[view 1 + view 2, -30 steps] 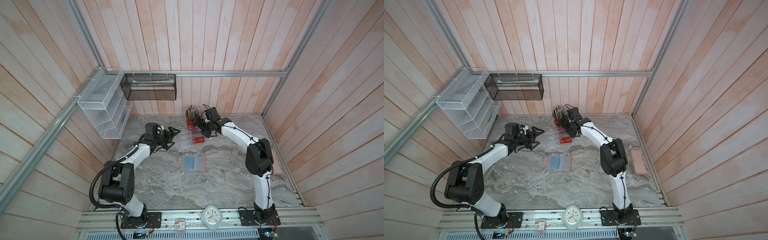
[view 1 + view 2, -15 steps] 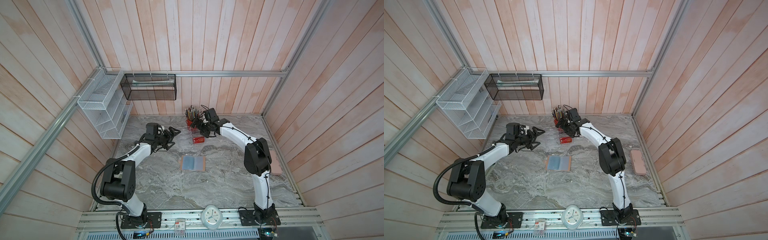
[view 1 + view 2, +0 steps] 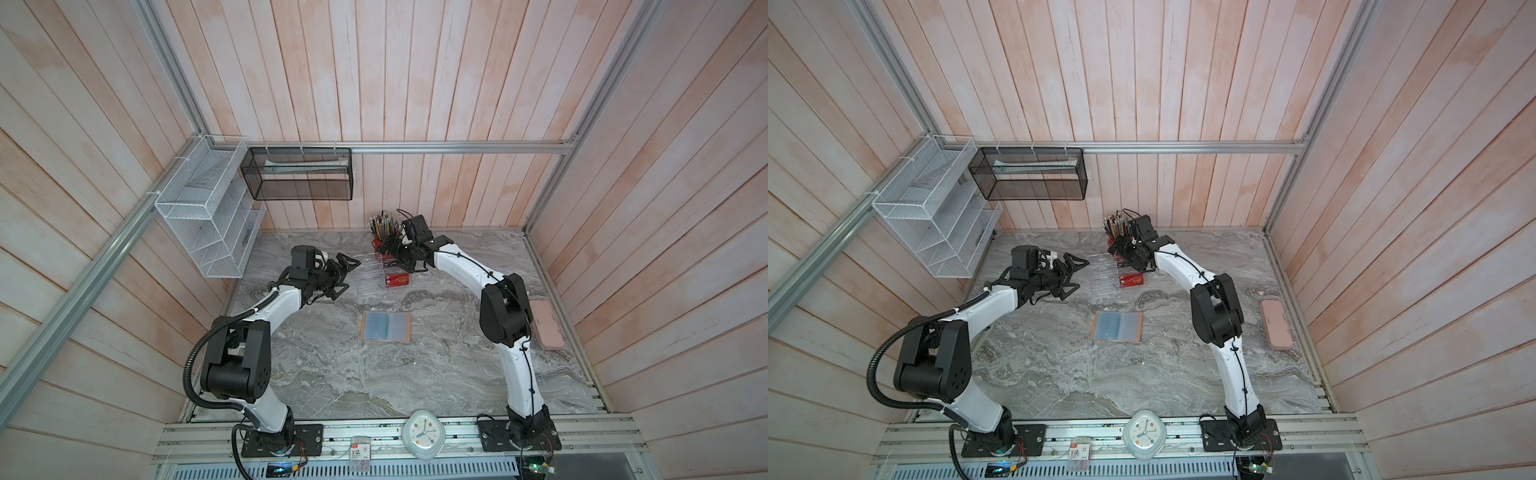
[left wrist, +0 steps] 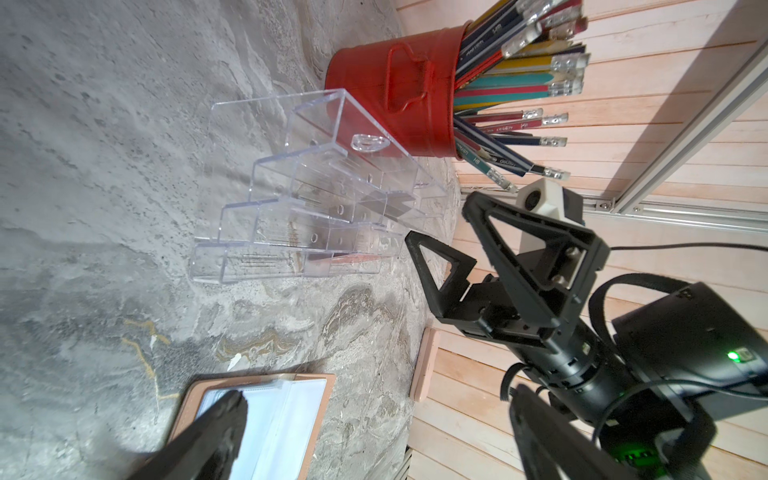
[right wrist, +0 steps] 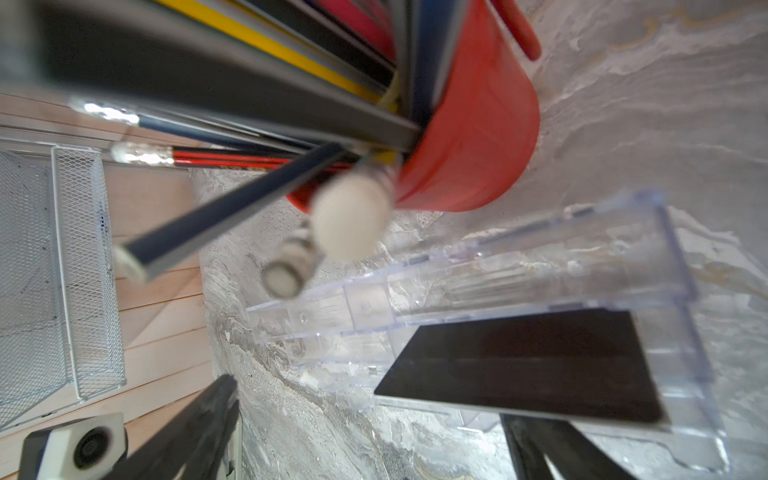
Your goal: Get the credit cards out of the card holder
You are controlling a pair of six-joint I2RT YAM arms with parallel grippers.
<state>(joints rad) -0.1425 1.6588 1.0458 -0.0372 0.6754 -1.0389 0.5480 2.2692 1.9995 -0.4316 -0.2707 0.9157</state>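
The card holder (image 3: 386, 327) (image 3: 1118, 326) lies open on the marble table, its pale blue sleeves facing up; the left wrist view shows it too (image 4: 266, 419). A red card marked VIP (image 3: 397, 281) (image 3: 1131, 281) stands at the front of a clear acrylic rack (image 3: 372, 270). A black card (image 5: 532, 365) stands in a slot of that rack. My right gripper (image 3: 394, 255) (image 5: 374, 440) hangs open over the rack beside the black card, holding nothing. My left gripper (image 3: 352, 275) (image 4: 382, 436) is open and empty, left of the rack.
A red pencil cup (image 3: 382, 232) (image 5: 469, 124) stands right behind the rack, its pencils close to my right wrist. A pink case (image 3: 547, 324) lies at the right edge. White wire shelves (image 3: 208, 224) and a black mesh basket (image 3: 297, 174) hang on the walls. A clock (image 3: 423, 428) sits at the front rail.
My right arm has shifted slightly to the left over the rack. The left arm, the card holder and the red card have stayed where they were.
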